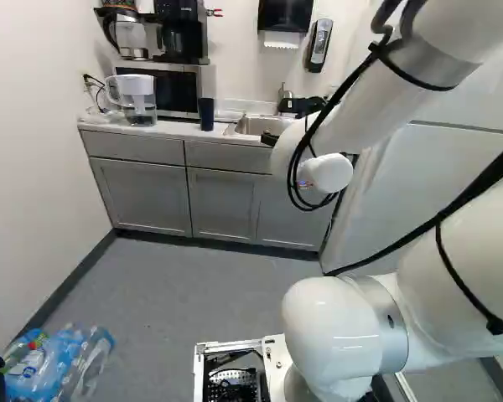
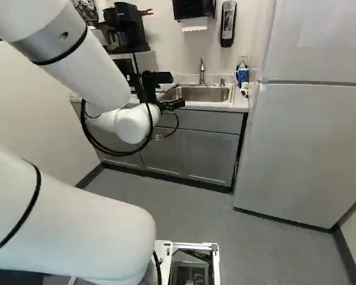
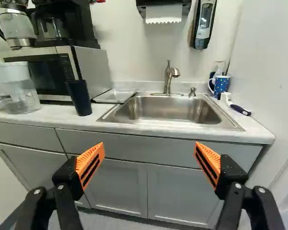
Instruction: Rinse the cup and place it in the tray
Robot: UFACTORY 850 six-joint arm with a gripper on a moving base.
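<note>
The gripper [image 2: 177,91] reaches toward the counter in the right base view. In the wrist view the gripper [image 3: 149,154] stands wide open, nothing between its orange-padded fingers, facing the cabinet fronts below the sink. A tall dark blue cup [image 3: 79,97] stands upright on the counter, ahead and to one side of the gripper, and shows in the left base view as well. Between that cup and the sink [image 3: 170,111] lies a shallow pale tray [image 3: 115,96]. The faucet [image 3: 169,76] rises behind the basin.
A water pitcher [image 3: 13,86] and a microwave [image 3: 48,72] stand beyond the cup. Across the sink are a dotted blue mug [image 3: 221,85] and a brush [image 3: 240,109]. A tall grey fridge [image 2: 302,142] stands right of the counter. Bagged bottles [image 1: 59,364] lie at the left base view's lower left.
</note>
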